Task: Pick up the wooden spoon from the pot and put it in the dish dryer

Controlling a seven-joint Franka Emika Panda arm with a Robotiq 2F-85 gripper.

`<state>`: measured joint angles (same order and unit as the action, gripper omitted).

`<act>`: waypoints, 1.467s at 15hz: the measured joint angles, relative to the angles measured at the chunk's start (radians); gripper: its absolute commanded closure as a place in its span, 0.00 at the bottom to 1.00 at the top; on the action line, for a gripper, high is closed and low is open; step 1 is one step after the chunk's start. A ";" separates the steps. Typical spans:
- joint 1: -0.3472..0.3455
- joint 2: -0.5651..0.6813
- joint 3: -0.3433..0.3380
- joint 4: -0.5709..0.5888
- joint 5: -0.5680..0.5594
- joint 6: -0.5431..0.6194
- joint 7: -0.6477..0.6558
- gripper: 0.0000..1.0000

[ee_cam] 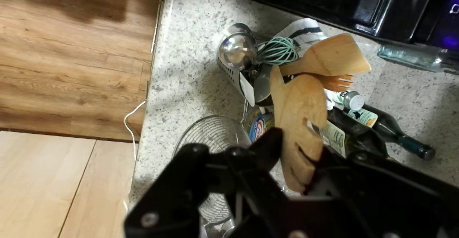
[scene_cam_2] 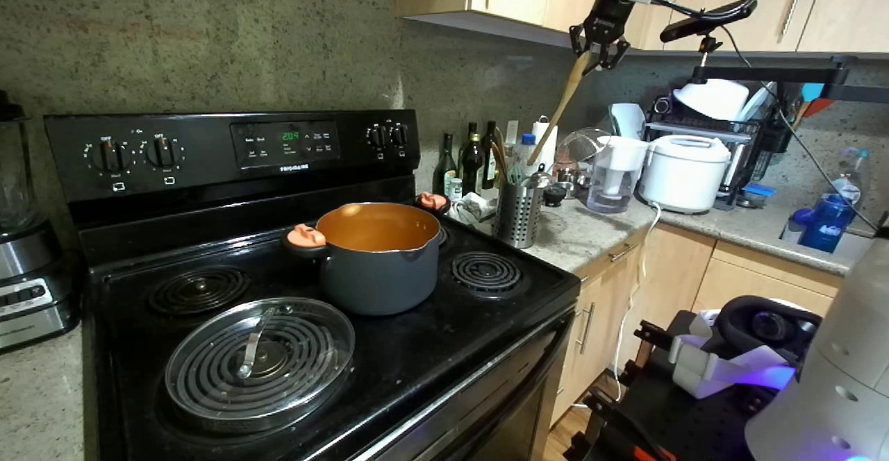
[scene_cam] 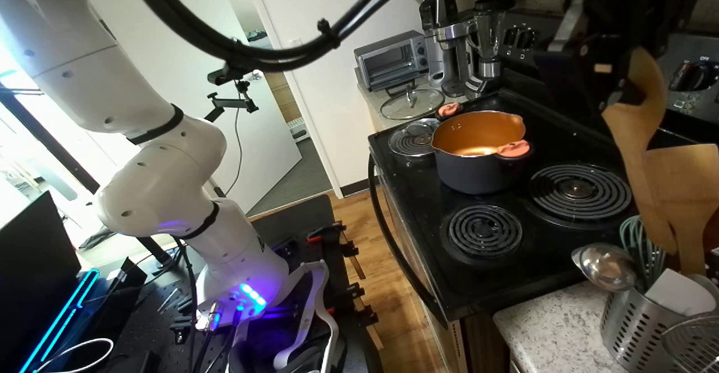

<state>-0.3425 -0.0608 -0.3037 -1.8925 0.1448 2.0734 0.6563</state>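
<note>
The wooden spoon (scene_cam_2: 560, 108), tan, is hanging tilted, its broad end uppermost, its lower end pointing down near the dish dryer (scene_cam_2: 519, 223); contact cannot be confirmed. The dish dryer, silver and perforated, is standing near the edge of the countertop (ee_cam: 190, 76) adjoining the stovetop (scene_cam_2: 430, 350). The pot (scene_cam_2: 378, 277), dark grey outside, orange inside, with coral handle grips, is standing open and upright between the stovetop's front and rear edges.
</note>
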 measured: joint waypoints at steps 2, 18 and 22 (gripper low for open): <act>0.000 0.014 -0.002 0.000 -0.003 -0.002 0.001 0.97; 0.000 0.129 -0.013 0.053 -0.024 -0.002 0.058 0.97; 0.000 0.144 -0.019 0.073 -0.024 -0.002 0.058 0.97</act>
<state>-0.3429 0.0836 -0.3225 -1.8195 0.1204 2.0717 0.7145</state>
